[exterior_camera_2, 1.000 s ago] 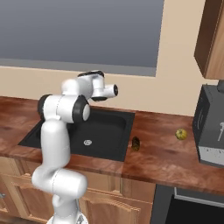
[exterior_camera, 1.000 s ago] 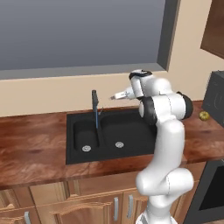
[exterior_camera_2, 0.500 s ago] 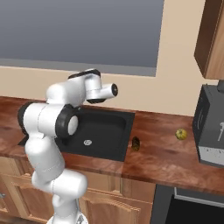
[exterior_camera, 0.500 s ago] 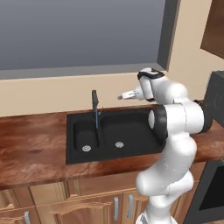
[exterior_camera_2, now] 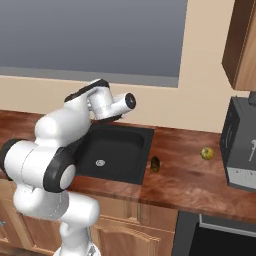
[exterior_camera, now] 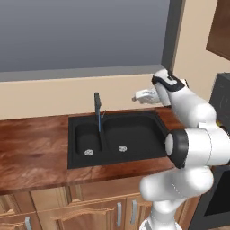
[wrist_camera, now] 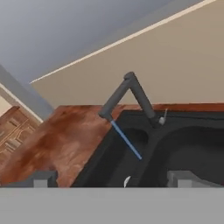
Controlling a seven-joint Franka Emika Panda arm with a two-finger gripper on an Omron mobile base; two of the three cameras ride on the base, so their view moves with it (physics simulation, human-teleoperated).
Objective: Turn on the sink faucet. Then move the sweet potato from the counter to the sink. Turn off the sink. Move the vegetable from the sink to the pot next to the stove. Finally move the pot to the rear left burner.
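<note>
Faucet point(exterior_camera: 97, 110), angular dark metal, streams water into matte black sink point(exterior_camera: 134, 148).

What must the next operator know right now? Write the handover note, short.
Gripper: open, holding nothing, raised over the back of the sink, pointing at the faucet.
Faucet: on, a blue water stream runs into the left basin.
Sweet potato: on the counter, at the sink's right edge.
Done: faucet turned on.
Left: sweet potato into the sink, faucet off, vegetable to the pot, pot to the rear left burner.
</note>
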